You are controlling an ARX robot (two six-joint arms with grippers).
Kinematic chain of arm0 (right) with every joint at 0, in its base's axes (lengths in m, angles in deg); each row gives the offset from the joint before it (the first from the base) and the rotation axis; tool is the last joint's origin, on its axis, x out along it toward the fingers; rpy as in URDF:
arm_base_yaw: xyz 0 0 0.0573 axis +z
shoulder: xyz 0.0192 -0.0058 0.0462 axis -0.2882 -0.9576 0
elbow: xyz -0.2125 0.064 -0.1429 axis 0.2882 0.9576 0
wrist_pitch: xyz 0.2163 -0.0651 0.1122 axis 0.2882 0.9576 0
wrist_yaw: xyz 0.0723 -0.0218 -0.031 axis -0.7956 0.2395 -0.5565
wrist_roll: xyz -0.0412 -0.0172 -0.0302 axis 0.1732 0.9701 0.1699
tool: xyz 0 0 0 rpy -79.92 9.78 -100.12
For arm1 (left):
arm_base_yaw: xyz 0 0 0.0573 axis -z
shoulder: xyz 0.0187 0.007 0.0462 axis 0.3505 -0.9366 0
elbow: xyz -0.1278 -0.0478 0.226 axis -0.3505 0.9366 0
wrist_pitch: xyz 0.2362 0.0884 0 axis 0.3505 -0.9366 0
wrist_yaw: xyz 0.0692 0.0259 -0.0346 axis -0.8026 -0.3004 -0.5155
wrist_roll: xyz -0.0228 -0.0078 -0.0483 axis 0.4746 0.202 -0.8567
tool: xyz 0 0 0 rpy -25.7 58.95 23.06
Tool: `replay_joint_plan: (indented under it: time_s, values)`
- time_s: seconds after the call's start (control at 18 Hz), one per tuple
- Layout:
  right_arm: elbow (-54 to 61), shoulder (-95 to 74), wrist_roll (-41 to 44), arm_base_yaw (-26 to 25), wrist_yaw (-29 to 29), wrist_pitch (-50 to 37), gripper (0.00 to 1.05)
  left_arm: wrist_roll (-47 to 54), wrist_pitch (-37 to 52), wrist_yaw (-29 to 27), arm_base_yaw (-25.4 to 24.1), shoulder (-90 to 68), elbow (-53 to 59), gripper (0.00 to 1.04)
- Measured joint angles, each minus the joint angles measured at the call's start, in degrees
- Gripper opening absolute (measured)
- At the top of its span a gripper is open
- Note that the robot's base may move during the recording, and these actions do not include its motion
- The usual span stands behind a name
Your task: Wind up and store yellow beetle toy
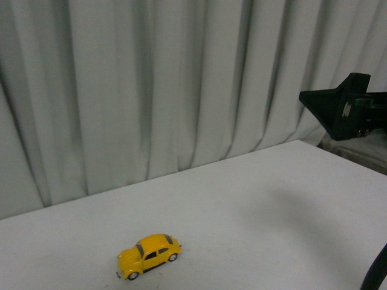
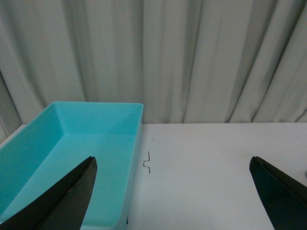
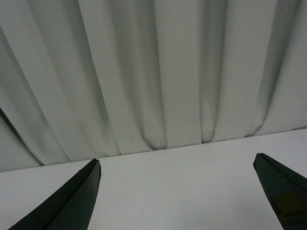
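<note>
Toy, front view: you find the yellow beetle toy (image 1: 148,255) standing on its wheels on the white table (image 1: 254,199), in the near left part, its nose turned toward the near left corner.
Contact, front view: nothing touches the car; no fingers are near it.
Backdrop, front view: a pale pleated curtain (image 1: 151,90) hangs along the table's far edge.
Right edge, front view: a black angular part (image 1: 347,107) sits raised above the table's far right corner, well apart from the car; you cannot tell from here what it is.
Corner, front view: a dark cable (image 1: 376,270) curves through the near right corner.
Left gripper, left wrist view: your left gripper (image 2: 172,160) has its two black fingers (image 2: 67,201) spread wide, with nothing between them.
Bin, left wrist view: a turquoise bin (image 2: 136,143) stands on the table, its far wall near the curtain; one finger overlaps it in the picture.
Small mark, left wrist view: a thin bent dark line is marked on the table just beside the bin's side wall, not touching it.
Right gripper, right wrist view: your right gripper (image 3: 177,158) is likewise spread wide and holds nothing; only table and curtain show between its fingers.
</note>
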Motion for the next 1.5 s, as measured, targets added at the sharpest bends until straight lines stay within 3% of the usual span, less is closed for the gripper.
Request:
replay_joint_plan:
  time_s: [0.22, 0.28, 0.39, 0.44, 0.55, 0.72, 0.78, 1.22, 1.5]
  values:
    - [-9.0, -11.9, 0.3, 1.5, -2.9, -0.1, 0.98, 0.0, 0.0, 0.0, 0.0, 0.0, 0.0, 0.98]
    - [-12.4, -16.3, 0.6, 2.7, -5.4, -1.2, 0.98, 0.0, 0.0, 0.0, 0.0, 0.0, 0.0, 0.98]
    - [-24.2, -27.2, 6.2, 7.6, -13.6, 5.6, 0.98, 0.0, 0.0, 0.0, 0.0, 0.0, 0.0, 0.98]
    - [-32.9, -33.5, 14.9, 10.3, -20.6, 15.9, 0.98, 0.0, 0.0, 0.0, 0.0, 0.0, 0.0, 0.98]
    - [-43.2, -39.4, 29.4, 12.7, -28.8, 33.9, 0.98, 0.0, 0.0, 0.0, 0.0, 0.0, 0.0, 0.98]
    - [-59.6, -49.2, 57.2, 14.1, -29.8, 65.8, 0.98, 0.0, 0.0, 0.0, 0.0, 0.0, 0.0, 0.98]
    - [-69.4, -57.1, 76.5, 15.9, -26.4, 85.4, 0.98, 0.0, 0.0, 0.0, 0.0, 0.0, 0.0, 0.98]
    - [-82.0, -65.8, 98.6, 20.9, -22.9, 103.1, 0.98, 0.0, 0.0, 0.0, 0.0, 0.0, 0.0, 0.98]
    - [-79.2, -66.8, 99.4, 23.8, -18.8, 97.4, 0.98, 0.0, 0.0, 0.0, 0.0, 0.0, 0.0, 0.98]
